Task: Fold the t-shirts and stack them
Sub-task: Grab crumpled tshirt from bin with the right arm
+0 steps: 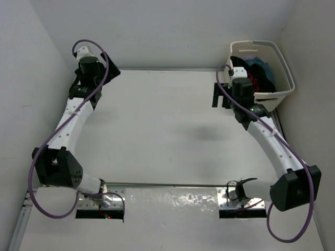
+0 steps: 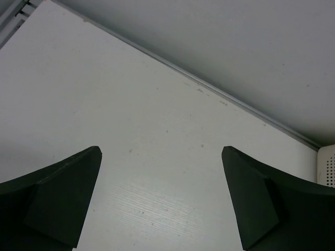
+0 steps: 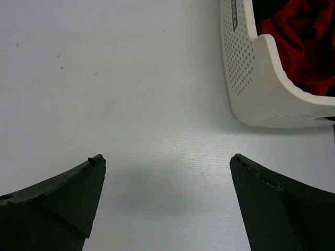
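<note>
The t-shirts lie bunched inside a cream laundry basket (image 1: 285,78) at the far right corner. I can make out a red one (image 1: 254,81), a teal-blue one (image 1: 263,69) and a black one (image 1: 239,60). In the right wrist view the red shirt (image 3: 298,42) shows over the basket wall (image 3: 251,78). My right gripper (image 1: 220,98) (image 3: 167,158) hovers open over bare table just left of the basket, nothing between its fingers. My left gripper (image 1: 111,70) (image 2: 161,150) is open at the far left corner, empty, above bare table.
White walls close in the table at the back and on both sides. A metal strip (image 2: 209,89) runs along the table's back edge. The basket's corner (image 2: 327,164) shows at the right edge of the left wrist view. Both arm bases (image 1: 172,201) stand at the near edge.
</note>
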`<state>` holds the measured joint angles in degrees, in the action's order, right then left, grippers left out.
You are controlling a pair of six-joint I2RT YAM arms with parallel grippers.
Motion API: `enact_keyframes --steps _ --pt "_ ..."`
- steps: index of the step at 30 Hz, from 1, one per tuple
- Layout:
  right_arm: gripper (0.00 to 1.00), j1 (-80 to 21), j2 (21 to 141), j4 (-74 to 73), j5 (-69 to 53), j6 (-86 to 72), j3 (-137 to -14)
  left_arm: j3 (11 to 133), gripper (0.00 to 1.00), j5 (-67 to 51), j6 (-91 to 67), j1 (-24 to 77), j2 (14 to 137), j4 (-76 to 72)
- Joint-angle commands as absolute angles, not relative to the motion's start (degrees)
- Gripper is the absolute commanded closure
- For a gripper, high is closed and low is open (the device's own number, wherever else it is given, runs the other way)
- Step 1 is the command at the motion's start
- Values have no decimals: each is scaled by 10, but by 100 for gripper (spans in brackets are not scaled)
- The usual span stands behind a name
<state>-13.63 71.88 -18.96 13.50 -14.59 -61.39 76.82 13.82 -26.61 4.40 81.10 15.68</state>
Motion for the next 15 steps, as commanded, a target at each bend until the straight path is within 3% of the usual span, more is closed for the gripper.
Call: enact_keyframes --steps 1,7,11,15 --pt "1 -136 702 -154 116 -158 -607 813 0 138 -246 37 819 149" --pt "1 -135 725 -66 72 -99 -592 743 0 163 -267 37 797 117" --pt "1 -130 800 -116 154 -83 -729 724 0 178 -299 37 781 127" --pt "1 -66 949 -221 138 -157 -909 698 0 178 -308 37 764 111"
